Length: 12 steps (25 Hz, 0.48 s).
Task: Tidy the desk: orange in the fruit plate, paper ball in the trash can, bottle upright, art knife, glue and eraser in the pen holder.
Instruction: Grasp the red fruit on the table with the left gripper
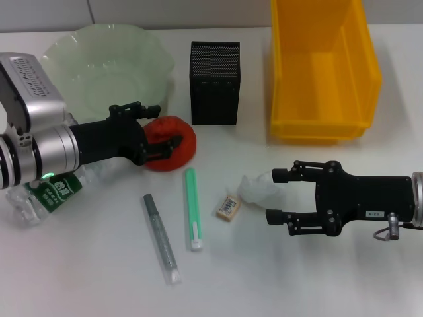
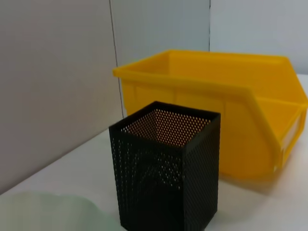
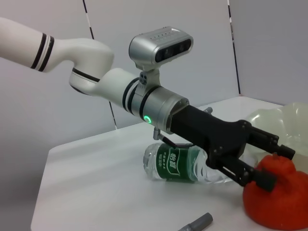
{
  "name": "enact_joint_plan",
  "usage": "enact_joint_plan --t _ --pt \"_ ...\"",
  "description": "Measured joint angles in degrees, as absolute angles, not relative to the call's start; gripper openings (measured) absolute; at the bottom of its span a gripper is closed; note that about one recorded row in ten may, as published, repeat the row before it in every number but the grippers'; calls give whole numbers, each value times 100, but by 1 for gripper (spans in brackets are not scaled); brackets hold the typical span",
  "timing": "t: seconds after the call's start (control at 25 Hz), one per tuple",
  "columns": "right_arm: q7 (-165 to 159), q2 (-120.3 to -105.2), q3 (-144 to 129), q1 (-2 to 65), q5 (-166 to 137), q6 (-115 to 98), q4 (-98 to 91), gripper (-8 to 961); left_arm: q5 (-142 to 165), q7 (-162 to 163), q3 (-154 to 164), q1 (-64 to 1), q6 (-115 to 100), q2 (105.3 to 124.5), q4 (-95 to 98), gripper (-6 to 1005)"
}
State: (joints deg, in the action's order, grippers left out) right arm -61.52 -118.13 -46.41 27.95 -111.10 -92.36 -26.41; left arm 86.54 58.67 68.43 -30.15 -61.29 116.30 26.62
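The orange (image 1: 173,142) is straddled by the spread fingers of the left gripper (image 1: 165,131), one to each side, apparently so that it can be pinched and carried the short way to the plate (image 1: 73,49) just behind it. No firm grip is seen yet. The right gripper (image 1: 281,195) is held open just beside the paper ball (image 1: 258,187), which lies on the desk near the eraser (image 1: 227,207), likely for the bin (image 1: 324,125). The bottle (image 3: 175,164) lies flat under the left arm.
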Motion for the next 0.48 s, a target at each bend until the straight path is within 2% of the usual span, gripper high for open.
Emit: enact_joint_plan --t 0.16,0.48 --pt "-6151 -11813 -4641 2795 -11109 -9242 -2644 764 8967 5862 6812 -3068 -5973 11706 2674 746" --pt "-6152 -11813 -4641 2795 -11109 -9244 -2646 764 9058 5863 6844 -3056 -5982 11725 2830 745"
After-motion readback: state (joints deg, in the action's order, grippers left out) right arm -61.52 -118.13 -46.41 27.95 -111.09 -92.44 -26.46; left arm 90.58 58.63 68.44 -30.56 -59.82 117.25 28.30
